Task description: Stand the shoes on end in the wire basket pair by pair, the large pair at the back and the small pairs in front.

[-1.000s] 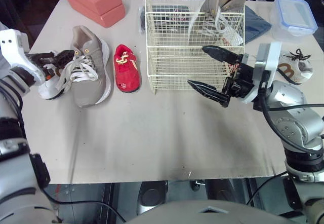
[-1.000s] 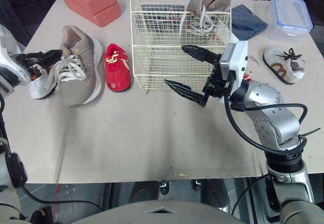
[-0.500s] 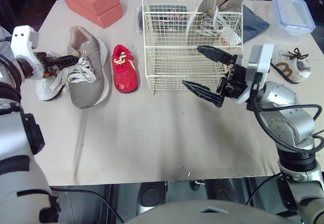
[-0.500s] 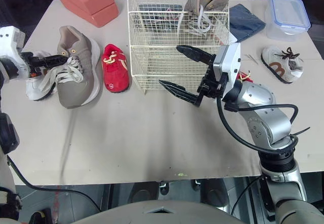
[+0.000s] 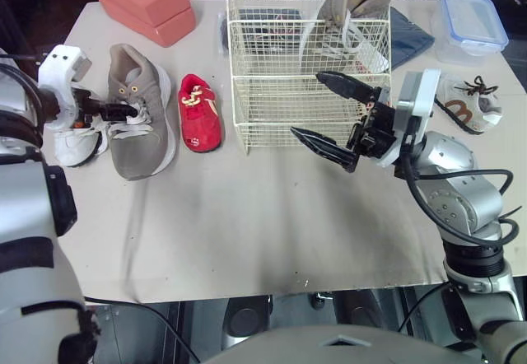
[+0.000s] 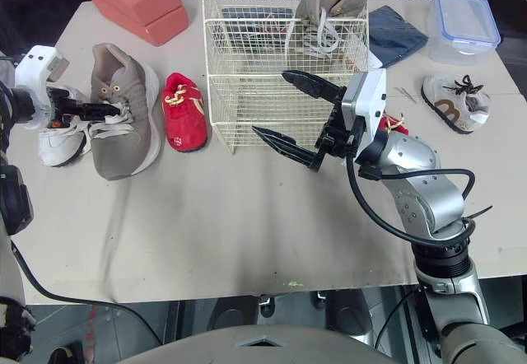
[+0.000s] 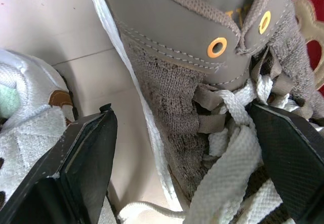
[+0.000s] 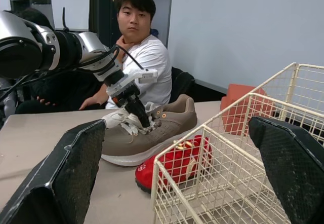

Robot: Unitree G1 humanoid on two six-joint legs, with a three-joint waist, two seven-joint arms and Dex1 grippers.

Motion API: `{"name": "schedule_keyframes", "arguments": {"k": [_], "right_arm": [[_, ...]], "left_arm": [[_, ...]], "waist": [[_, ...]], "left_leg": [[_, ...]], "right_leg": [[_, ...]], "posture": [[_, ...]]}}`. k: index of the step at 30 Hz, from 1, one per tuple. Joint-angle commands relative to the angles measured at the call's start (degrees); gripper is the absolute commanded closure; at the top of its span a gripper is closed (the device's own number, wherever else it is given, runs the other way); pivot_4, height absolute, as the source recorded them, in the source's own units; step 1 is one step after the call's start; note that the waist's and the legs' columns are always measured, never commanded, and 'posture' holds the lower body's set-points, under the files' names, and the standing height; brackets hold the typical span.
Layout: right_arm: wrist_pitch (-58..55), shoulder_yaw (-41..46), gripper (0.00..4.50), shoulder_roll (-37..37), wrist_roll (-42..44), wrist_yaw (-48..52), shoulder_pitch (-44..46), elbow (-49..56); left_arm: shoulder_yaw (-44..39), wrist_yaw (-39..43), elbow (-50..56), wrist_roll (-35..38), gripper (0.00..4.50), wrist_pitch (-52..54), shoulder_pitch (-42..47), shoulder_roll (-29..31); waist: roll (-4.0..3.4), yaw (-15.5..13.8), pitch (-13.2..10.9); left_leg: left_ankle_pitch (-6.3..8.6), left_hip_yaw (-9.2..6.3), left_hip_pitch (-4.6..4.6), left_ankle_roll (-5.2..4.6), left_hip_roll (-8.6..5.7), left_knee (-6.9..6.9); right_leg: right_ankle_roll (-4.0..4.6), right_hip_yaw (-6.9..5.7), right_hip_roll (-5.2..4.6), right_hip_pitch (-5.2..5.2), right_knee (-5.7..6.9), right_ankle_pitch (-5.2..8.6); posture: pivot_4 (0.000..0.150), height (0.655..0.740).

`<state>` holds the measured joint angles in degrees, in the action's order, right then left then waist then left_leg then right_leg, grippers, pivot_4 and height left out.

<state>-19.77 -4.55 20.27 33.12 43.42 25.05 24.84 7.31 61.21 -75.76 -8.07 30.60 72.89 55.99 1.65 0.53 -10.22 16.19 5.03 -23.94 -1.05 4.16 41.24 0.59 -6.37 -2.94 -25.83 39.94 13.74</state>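
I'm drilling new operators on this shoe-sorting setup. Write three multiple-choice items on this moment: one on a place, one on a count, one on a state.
1. The red shoe on the robot's left lies:
A. between the large taupe shoe and the wire basket
B. on top of the taupe shoe
C. inside the basket

2. How many shoes stand on end in the wire basket?
A. none
B. one
C. three

3. The right hand is:
A. shut on a red shoe
B. open, holding nothing
C. shut on the basket's wire

Answers:
1 A: it lies flat with the taupe shoe on one side and the basket on the other.
2 B: a single upright shoe stands at the basket's back right.
3 B: its fingers are spread wide in front of the basket, with nothing between them.
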Motion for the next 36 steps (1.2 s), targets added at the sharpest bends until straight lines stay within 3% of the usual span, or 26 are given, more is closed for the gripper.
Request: {"name": "schedule_keyframes", "arguments": {"k": [1,6,8,9,23,36], "right_arm": [[1.3,0.2,0.00,-0.2,-0.1,0.1,0.9,1.2],[1.2,0.3,0.00,-0.4,-0.4,-0.4,0.7,1.7],[1.2,0.3,0.00,-0.5,-0.5,-0.5,0.5,2.0],[1.2,0.3,0.00,-0.5,-0.5,-0.6,0.4,2.1],[1.9,0.6,0.00,-1.0,-0.9,-0.5,0.4,1.5],[3.2,0.9,0.00,-1.6,-0.5,1.2,1.9,-1.0]], "left_arm": [[0.9,-1.5,-1.9,-3.2,0.78,0.4,-0.2,-0.2],[0.0,-2.9,-2.2,-4.0,3.03,0.4,0.1,-1.0],[-0.6,-3.9,-2.3,-3.8,3.78,0.5,0.2,-1.3],[-0.8,-4.2,-2.3,-3.8,3.93,0.6,0.2,-1.4],[-10.6,-6.3,-1.4,1.5,3.94,-0.2,2.4,1.2],[-20.3,-0.4,5.8,11.5,3.94,4.7,3.1,8.1]], "waist": [[0.00,0.2,0.0],[-0.01,0.4,0.0],[-0.01,0.3,0.0],[0.00,0.3,0.0],[0.03,0.2,0.0],[0.45,0.2,-0.1]], "left_leg": [[0.00,-0.03,0.02,0.00,0.00,0.00],[0.00,-0.02,0.15,0.01,0.00,0.00],[0.00,-0.02,0.15,0.01,0.01,0.00],[0.00,-0.02,0.15,0.01,0.01,0.00],[-0.01,-0.02,0.08,0.01,0.00,0.07],[-0.01,-0.03,-0.18,0.02,0.01,0.12]], "right_leg": [[0.00,0.01,0.00,0.00,0.02,0.00],[-0.01,0.11,0.00,0.00,0.13,0.00],[-0.01,0.12,0.00,0.00,0.15,0.01],[-0.01,0.12,0.00,0.00,0.15,0.00],[0.04,0.04,-0.02,0.00,0.16,-0.02],[0.14,-0.08,-0.06,-0.16,0.11,-0.10]], "posture": [[0.150,0.6860],[0.150,0.6860],[0.150,0.6860],[0.150,0.6860],[0.150,0.6860],[0.150,0.6860]]}}
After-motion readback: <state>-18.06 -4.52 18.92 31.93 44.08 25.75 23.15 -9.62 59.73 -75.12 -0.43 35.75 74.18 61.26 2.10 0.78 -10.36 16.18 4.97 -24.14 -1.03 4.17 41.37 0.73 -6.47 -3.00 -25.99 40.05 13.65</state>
